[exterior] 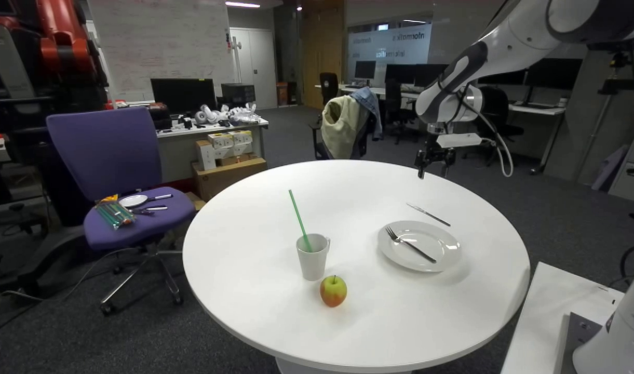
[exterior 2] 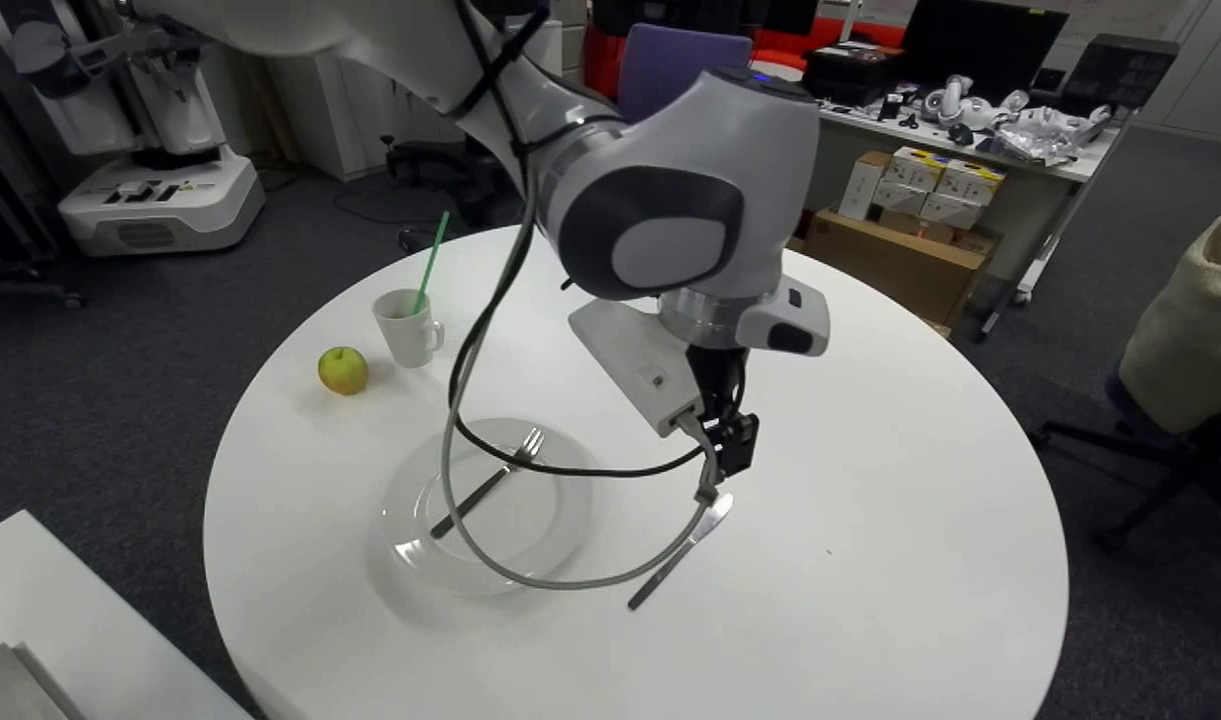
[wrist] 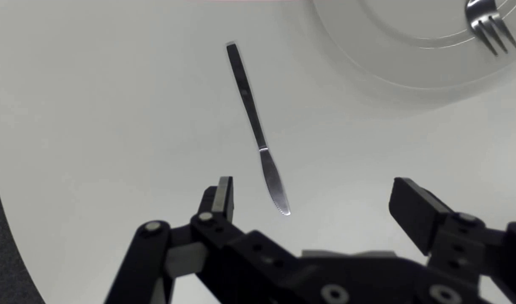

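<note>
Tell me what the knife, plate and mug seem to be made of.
Knife: likely steel, by its shiny, serrated blade; the dark handle could be metal or plastic. Plate: glossy, probably glazed ceramic, by bright glints along its curves; possibly glass. Mug: smooth, evenly white surface suggests ceramic; plastic can't be excluded.

Driving this remotely, I'm looking at a round white desk (exterior: 358,189) on dark carpet (exterior: 202,348), with a purple chair (exterior: 109,153) near it. Farther back there's a faintly scribbled-on whiteboard (exterior: 161,47), a pale cabinet (exterior: 262,62), a wooden door (exterior: 322,52), and monitors (exterior: 365,69) lined up near a lettered window (exterior: 392,47). Strip light (exterior: 242,4) is glowing up top.
</note>
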`<state>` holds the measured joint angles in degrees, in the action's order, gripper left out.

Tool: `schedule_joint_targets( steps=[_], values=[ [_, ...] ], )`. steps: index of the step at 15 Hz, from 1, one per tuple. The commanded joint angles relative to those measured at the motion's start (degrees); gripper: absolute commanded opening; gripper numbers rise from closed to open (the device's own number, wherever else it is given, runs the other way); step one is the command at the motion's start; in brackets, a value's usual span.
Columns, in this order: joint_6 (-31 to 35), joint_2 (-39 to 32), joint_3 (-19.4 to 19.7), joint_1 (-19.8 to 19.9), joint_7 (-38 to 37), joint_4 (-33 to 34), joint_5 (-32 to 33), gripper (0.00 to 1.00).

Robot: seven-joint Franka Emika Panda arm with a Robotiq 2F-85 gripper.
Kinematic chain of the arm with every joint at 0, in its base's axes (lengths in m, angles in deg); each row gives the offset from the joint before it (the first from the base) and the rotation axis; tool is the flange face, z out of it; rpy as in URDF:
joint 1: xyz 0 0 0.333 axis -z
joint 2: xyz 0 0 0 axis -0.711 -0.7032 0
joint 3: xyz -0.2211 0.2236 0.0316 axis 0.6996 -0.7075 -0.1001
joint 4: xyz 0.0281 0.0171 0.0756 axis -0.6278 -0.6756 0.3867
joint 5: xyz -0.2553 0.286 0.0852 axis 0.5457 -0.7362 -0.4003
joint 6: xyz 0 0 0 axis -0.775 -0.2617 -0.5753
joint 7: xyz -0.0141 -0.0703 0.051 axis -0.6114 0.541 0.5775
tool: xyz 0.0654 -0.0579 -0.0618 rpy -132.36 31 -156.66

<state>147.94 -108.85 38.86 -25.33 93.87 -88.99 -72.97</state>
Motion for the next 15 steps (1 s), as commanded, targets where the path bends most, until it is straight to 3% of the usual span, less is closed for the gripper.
schedule_joint_targets(
  steps=[1,5,6,7,15],
  values=[
    [-9.2,-8.4,0.4,2.9,-1.9,12.2,3.2,1.0],
    [-13.0,-15.2,0.3,6.0,-1.5,19.6,4.7,1.0],
    [-14.0,-15.8,-0.1,6.6,-0.8,20.0,4.5,1.0],
    [-10.6,-13.8,-0.2,5.9,-1.5,16.3,4.4,1.0],
    [-10.6,-15.2,-0.7,6.2,-1.5,17.0,4.3,1.0]
  ],
)
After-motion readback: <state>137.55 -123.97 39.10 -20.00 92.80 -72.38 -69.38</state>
